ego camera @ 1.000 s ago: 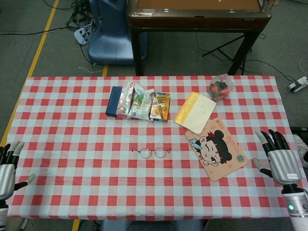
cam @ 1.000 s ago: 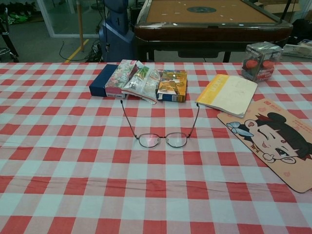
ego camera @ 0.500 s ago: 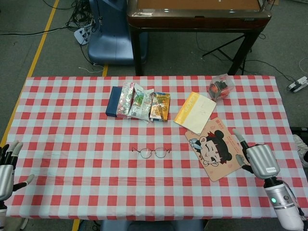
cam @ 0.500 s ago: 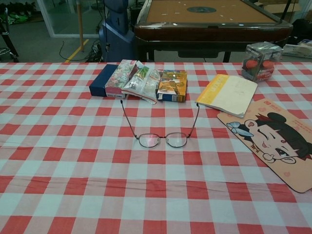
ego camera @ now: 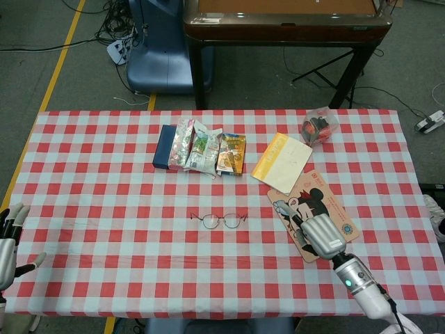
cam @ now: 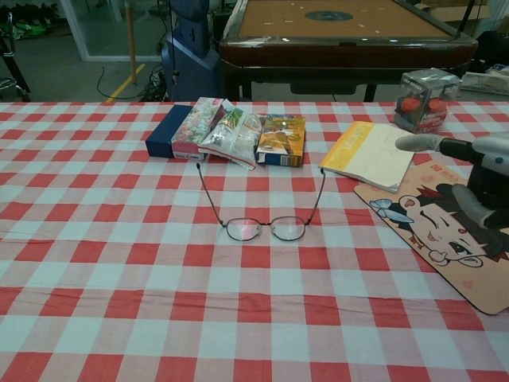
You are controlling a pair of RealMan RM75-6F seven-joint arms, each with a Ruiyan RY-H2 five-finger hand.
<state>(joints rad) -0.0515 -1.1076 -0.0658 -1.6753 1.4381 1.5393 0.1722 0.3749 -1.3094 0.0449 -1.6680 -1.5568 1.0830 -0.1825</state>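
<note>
A pair of thin wire glasses (ego camera: pixel 219 220) (cam: pixel 266 227) lies unfolded in the middle of the red-and-white checked table (ego camera: pixel 111 209). My right hand (ego camera: pixel 318 235) (cam: pixel 477 179) hovers over the cartoon mouse pad (ego camera: pixel 306 209) (cam: pixel 445 239) to the right of the glasses, fingers apart and holding nothing. My left hand (ego camera: pixel 7 240) stays at the table's front left corner, fingers spread and empty. It is outside the chest view.
At the back lie a dark blue box (ego camera: pixel 165 146), several snack packets (ego camera: pixel 205 151), a yellow-edged notebook (ego camera: pixel 282 161) and a clear pack with red items (ego camera: pixel 319 126). Beyond the table stand a wooden table (ego camera: pixel 278 21) and a blue machine base (ego camera: pixel 156 49).
My right hand has swept in from the table's right edge leftward over the mouse pad and now shows in the chest view. My left hand has stayed in place.
</note>
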